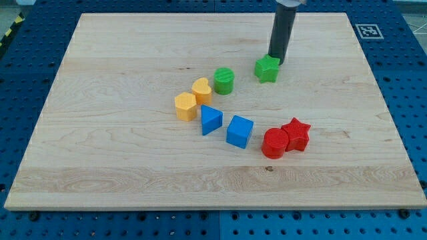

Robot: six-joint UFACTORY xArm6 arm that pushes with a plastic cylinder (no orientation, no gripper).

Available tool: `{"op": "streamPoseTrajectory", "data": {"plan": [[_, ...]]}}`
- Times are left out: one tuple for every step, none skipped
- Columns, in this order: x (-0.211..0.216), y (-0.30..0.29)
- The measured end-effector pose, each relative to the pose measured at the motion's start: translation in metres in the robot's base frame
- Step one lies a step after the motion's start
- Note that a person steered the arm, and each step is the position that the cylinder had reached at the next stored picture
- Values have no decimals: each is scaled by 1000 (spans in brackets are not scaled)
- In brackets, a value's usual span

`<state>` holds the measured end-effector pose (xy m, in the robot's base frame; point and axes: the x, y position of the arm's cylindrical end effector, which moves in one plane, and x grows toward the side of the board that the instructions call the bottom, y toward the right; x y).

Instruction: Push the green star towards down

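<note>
The green star (267, 70) lies on the wooden board (120, 153), right of the middle in the upper half. My tip (275, 61) is at the star's top right edge, touching or almost touching it. The dark rod rises from there to the view's top. A green cylinder (223, 81) stands to the left of the star.
Left of the green cylinder lie a yellow heart (201, 90) and a yellow hexagon (185, 106). Below them are a blue triangle (211, 120) and a blue cube (239, 131). At lower right a red cylinder (274, 143) touches a red star (296, 134).
</note>
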<state>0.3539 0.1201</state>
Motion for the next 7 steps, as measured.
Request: {"op": "streamPoseTrajectory", "data": {"plan": [[5, 13], [5, 52], [13, 64], [22, 45], [27, 21], [18, 21], [-6, 11]]}}
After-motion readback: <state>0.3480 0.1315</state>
